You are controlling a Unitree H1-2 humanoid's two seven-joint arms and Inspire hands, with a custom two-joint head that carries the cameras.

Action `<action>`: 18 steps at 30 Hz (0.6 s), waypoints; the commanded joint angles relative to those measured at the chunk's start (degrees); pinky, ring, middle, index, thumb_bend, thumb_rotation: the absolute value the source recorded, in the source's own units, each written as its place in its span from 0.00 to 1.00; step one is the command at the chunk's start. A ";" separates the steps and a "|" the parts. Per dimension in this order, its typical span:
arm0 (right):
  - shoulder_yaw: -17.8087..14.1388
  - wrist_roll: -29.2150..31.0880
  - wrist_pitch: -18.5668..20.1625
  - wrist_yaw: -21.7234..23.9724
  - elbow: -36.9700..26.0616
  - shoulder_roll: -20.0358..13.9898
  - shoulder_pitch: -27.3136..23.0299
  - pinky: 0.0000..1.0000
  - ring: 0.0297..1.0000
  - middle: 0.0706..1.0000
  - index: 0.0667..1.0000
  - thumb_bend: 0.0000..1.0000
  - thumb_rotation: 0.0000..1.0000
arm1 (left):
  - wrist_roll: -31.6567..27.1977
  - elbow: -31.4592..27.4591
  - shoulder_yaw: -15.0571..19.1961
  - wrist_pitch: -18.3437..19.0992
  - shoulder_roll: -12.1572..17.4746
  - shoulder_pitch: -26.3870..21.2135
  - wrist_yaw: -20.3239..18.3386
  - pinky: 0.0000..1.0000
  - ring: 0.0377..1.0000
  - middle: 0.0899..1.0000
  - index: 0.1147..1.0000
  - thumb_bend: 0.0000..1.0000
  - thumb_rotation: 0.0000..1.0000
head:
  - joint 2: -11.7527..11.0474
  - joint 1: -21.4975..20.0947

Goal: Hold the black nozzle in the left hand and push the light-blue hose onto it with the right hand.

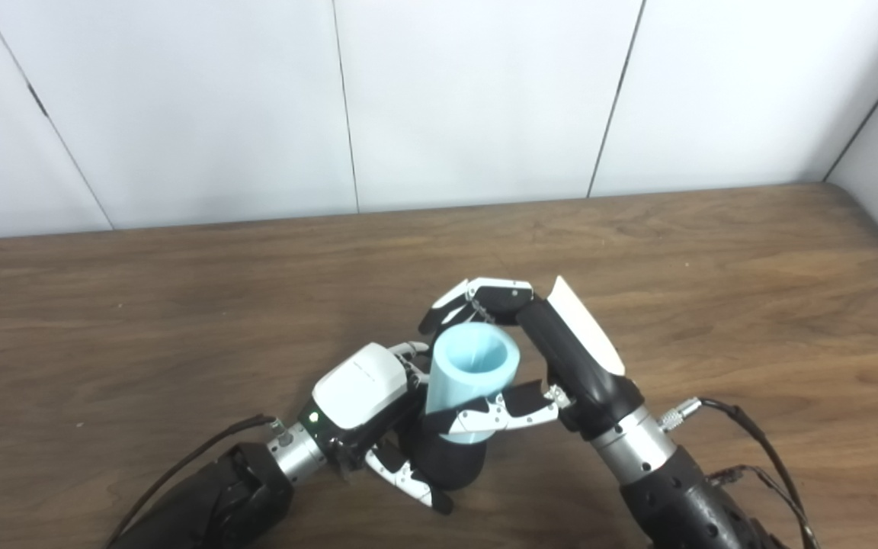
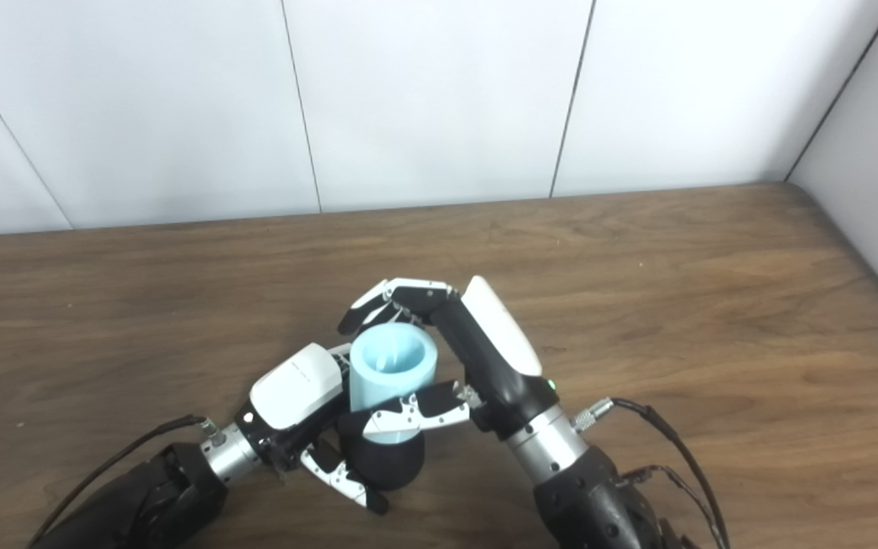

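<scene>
Nearest the camera, the black nozzle (image 1: pixel 450 461) is a stubby, dark, rounded piece held low over the wooden table (image 1: pixel 713 267), with the left hand (image 1: pixel 366 396) clamped around it from the left side. Sitting on its top is the light-blue hose (image 1: pixel 469 374), a short thick tube standing nearly upright, its long axis leaning slightly, its open mouth facing up toward the camera and showing a hollow, pale inside. The right hand (image 1: pixel 553 351) is closed around the hose, fingers (image 1: pixel 477 297) behind, thumb in front
</scene>
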 commanded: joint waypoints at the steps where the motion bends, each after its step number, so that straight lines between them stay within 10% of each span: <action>1: -0.02 -0.40 -6.58 -3.13 -0.37 0.72 -1.64 0.17 0.41 0.41 0.48 0.52 0.00 | 5.51 5.31 -4.76 1.48 1.03 4.96 -9.49 0.82 0.52 0.42 0.44 0.52 0.00 | 0.03 -0.02; 18: -1.46 -1.58 -13.88 -6.02 1.37 1.15 -2.53 0.14 0.43 0.43 0.46 0.52 0.00 | 6.36 7.13 -5.24 1.14 0.64 5.05 -7.54 0.83 0.51 0.42 0.43 0.52 0.00 | -0.64 0.05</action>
